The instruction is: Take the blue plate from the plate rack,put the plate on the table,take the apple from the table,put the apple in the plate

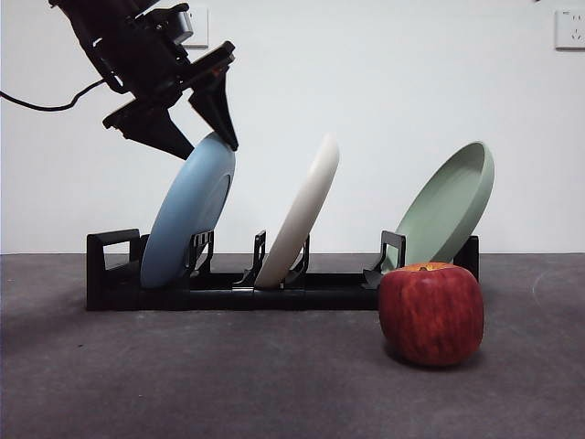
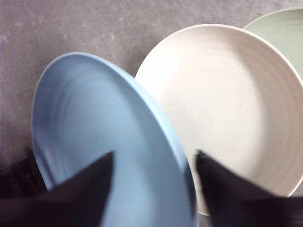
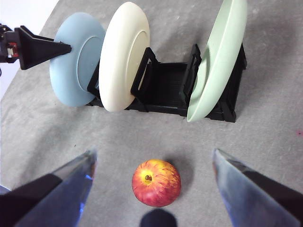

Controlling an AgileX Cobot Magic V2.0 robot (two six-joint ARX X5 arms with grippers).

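The blue plate (image 1: 187, 215) (image 2: 94, 123) (image 3: 78, 61) leans in the left end slot of the black plate rack (image 1: 110, 270) (image 3: 165, 85). My left gripper (image 1: 206, 144) (image 2: 154, 156) is open, and its jaws straddle the plate's top rim, one on each face. The dark red apple (image 1: 430, 314) (image 3: 156, 183) sits on the grey table (image 1: 228, 375) in front of the rack's right end. My right gripper (image 3: 154, 152) hangs open above the apple, clear of it, and does not show in the front view.
A cream-white plate (image 1: 302, 215) (image 2: 227, 104) (image 3: 124, 52) stands in the middle slot, close beside the blue one. A pale green plate (image 1: 448, 210) (image 3: 220, 56) leans at the rack's right end, just behind the apple. A white wall closes the back.
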